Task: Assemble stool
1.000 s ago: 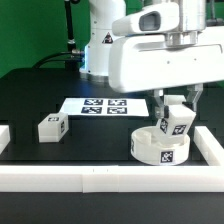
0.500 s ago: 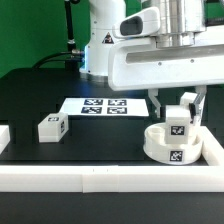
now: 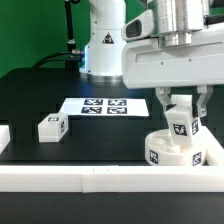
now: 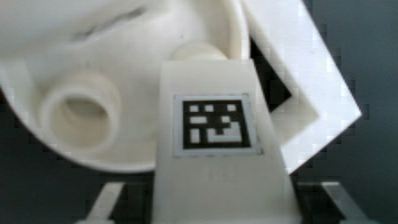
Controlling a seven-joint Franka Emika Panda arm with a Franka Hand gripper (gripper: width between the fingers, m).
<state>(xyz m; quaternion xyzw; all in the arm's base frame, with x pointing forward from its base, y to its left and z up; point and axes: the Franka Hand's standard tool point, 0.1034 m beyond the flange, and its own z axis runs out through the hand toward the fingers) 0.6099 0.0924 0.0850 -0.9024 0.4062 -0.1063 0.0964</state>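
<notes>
The round white seat (image 3: 160,146) rests on the black table in the corner of the white rails at the exterior view's right, a tag on its side. My gripper (image 3: 181,108) is shut on a white tagged leg (image 3: 181,126), held upright with its lower end in the seat. In the wrist view the leg (image 4: 221,120) stands between my fingers (image 4: 118,200), with the seat (image 4: 80,110) and one of its round holes behind it. A second loose leg (image 3: 51,127) lies on the table at the exterior view's left. A third leg stands in the seat, behind the held one.
The marker board (image 3: 104,106) lies flat in the middle of the table. A long white rail (image 3: 90,179) runs along the front edge and another (image 3: 214,146) along the exterior view's right. The arm's white base (image 3: 100,45) stands behind.
My gripper, the held leg and the seat have shifted together toward the exterior view's right and front, into the rail corner. The loose leg has not moved.
</notes>
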